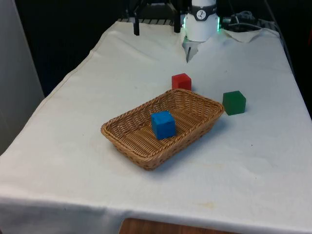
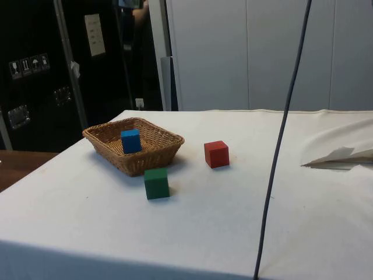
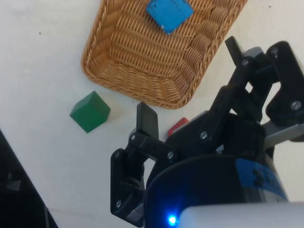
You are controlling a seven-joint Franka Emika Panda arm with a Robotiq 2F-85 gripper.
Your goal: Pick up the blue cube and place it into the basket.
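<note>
blue cube sits inside basket; gripper spread wide, empty; red cube at basket's 12 o'clock.

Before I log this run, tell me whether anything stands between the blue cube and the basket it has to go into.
Nothing stands between them: the blue cube already lies inside the basket, on its woven floor. The red cube and the green cube stand outside it on the cloth. The gripper is open, above the table and holding nothing.

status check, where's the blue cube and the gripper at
Gripper open, empty, high above the table. Blue cube inside the basket. Red cube and green cube outside, clear.
</note>
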